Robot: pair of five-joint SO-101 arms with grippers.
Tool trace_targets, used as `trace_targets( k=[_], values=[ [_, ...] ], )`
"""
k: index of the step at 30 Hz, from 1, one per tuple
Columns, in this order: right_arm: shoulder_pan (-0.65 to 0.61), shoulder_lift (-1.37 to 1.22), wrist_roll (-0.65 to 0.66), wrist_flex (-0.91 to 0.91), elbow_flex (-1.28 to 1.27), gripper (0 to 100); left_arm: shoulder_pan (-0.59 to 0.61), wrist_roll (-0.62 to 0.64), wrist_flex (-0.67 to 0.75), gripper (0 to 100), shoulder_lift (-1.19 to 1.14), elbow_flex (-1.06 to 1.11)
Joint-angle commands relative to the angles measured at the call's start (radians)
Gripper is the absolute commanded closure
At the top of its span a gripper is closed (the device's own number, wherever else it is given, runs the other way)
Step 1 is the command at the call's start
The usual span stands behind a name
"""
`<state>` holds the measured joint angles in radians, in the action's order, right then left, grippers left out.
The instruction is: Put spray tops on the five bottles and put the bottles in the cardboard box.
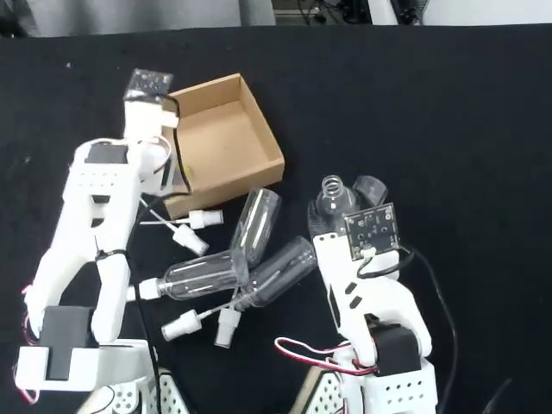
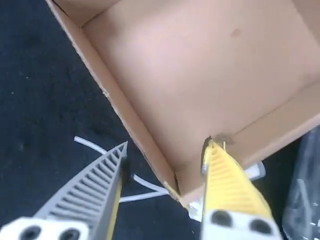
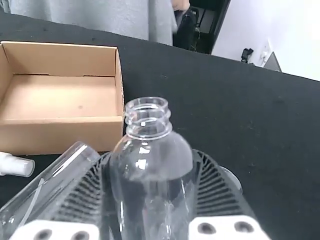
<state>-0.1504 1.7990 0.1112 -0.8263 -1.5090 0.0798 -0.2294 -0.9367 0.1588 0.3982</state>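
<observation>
My right gripper [image 1: 338,216] [image 3: 152,192] is shut on a clear open-necked bottle [image 1: 331,200] [image 3: 149,150], held upright with no spray top on it. Three more clear bottles [image 1: 259,222] [image 1: 283,269] [image 1: 200,274] lie crossed on the black table in front of the cardboard box [image 1: 226,138] [image 2: 200,75] [image 3: 60,95], which holds nothing. Loose white spray tops [image 1: 197,219] [image 1: 184,325] [image 1: 227,326] lie around them. My left gripper [image 1: 178,177] [image 2: 166,146] stands open astride the box's near corner, one finger inside and one outside.
Another clear bottle [image 1: 371,188] lies just behind the held one. A lying bottle [image 3: 55,180] is close beside my right gripper. The table's right and far parts are bare black cloth.
</observation>
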Motion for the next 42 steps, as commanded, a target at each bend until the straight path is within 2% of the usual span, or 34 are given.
trace_targets(
  k=[1, 8, 14, 22, 33, 37, 42],
  values=[
    [0.021, 0.097, 0.014, 0.032, 0.005, 93.4, 0.012, 0.071, -0.133, 77, 0.015, -0.15],
    [0.021, 0.097, 0.014, 0.032, 0.005, 93.4, -0.004, 0.068, -0.292, 77, 0.011, -0.245],
    [0.023, 0.097, 0.014, 0.032, 0.005, 93.4, -0.033, -0.054, -0.408, 78, 0.015, -0.286],
    [0.06, 0.097, 0.009, 0.034, 0.01, 93.4, -0.11, -0.152, -0.499, 84, 0.015, -0.303],
    [0.086, 0.097, 0.005, 0.034, 0.012, 93.4, -0.223, -0.265, -0.557, 84, 0.005, -0.294],
    [0.086, 0.097, 0.005, 0.034, 0.013, 93.4, -0.252, -0.272, -0.551, 84, -0.002, -0.274],
    [0.086, 0.097, 0.005, 0.034, 0.013, 93.4, -0.274, -0.316, -0.551, 84, -0.101, -0.269]
  ],
)
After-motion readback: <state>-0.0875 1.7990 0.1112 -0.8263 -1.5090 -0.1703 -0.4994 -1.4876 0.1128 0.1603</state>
